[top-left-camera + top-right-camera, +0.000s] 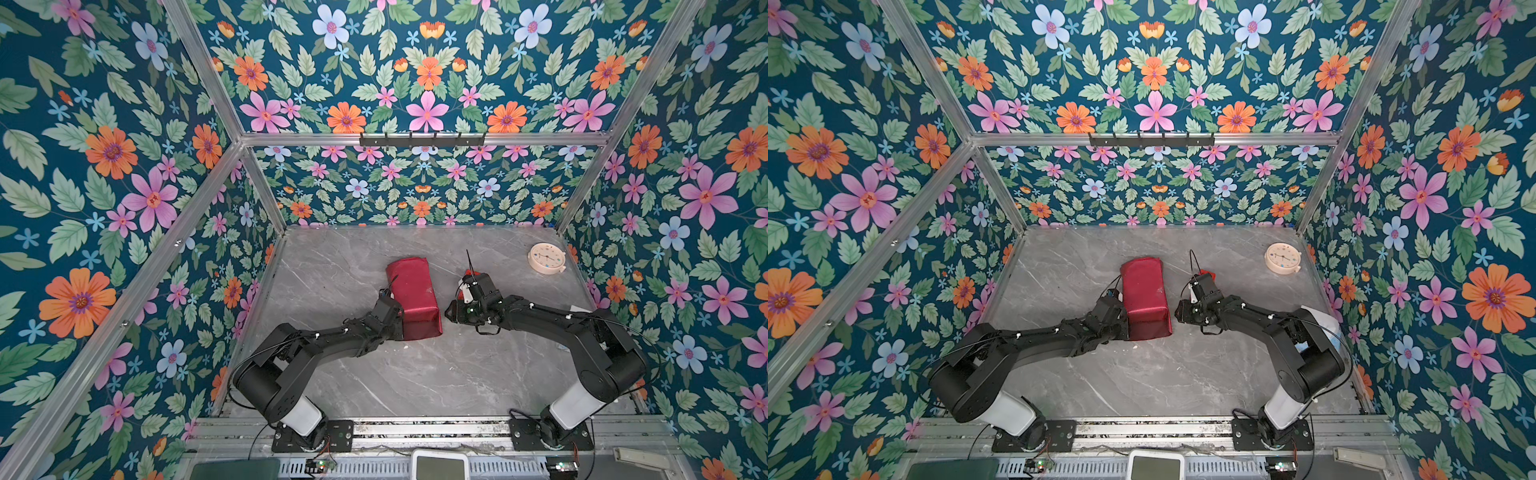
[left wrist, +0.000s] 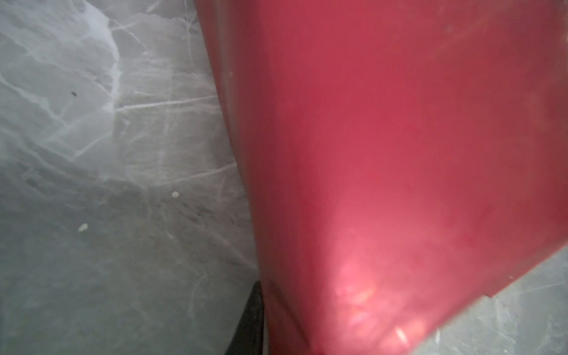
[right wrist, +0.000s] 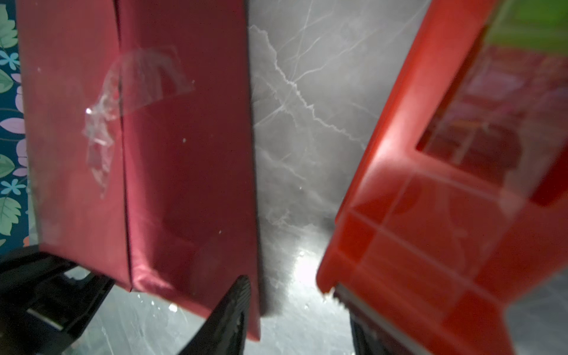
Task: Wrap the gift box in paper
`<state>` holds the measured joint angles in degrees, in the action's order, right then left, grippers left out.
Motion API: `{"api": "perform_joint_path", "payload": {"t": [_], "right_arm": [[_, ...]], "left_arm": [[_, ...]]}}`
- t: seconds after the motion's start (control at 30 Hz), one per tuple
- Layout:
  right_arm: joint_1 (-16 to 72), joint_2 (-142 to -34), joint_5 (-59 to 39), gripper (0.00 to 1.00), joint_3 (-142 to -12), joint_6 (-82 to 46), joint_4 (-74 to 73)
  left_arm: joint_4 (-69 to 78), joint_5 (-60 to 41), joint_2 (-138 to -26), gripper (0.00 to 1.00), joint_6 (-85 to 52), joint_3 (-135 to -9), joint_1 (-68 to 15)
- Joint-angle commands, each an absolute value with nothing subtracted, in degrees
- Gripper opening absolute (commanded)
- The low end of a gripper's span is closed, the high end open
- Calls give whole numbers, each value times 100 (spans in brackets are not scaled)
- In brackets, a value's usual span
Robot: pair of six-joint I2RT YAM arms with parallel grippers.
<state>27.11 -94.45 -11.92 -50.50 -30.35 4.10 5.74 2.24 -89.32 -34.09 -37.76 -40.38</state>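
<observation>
The paper (image 1: 413,295) is folded into a long red parcel lying on the marble table (image 1: 415,374); the gift box is hidden inside it. A piece of clear tape (image 3: 123,101) crosses the seam on top. My left gripper (image 1: 400,322) is at the parcel's near left edge. In the left wrist view one black finger (image 2: 253,316) lies flat against the paper (image 2: 384,138), which hides the other finger. My right gripper (image 3: 298,307) stands open over bare table to the right of the parcel (image 3: 184,138), with nothing between its fingers.
A red tape dispenser (image 3: 430,230) stands close beside the right gripper's outer finger; it also peeks out behind the right wrist (image 1: 478,274). A cream round clock (image 1: 547,257) lies at the back right. A black hook rail (image 1: 422,139) runs along the back wall.
</observation>
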Motion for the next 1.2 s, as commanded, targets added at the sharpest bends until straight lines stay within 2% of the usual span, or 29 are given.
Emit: {"api": "perform_joint_path", "payload": {"t": [0.0,0.73,0.9,1.17], "right_arm": [[2564,-9448,-985,52,-5216,-2791,169],[2132,-10195,-1425,51,-6049,-2331,238],[2186,-9807,-1871,51,-5638,-2493,105],[3159,-8664,-1257,58,-4878,-2600,450]], "left_arm": [[501,347,-8903,14,-3313,-3819,-4034],[448,332,-8964,14,-3296,-3902,-4034],[474,282,-8965,17,-3305,-3918,-4034],[562,115,-8969,18,-3375,-3876,-4034]]}}
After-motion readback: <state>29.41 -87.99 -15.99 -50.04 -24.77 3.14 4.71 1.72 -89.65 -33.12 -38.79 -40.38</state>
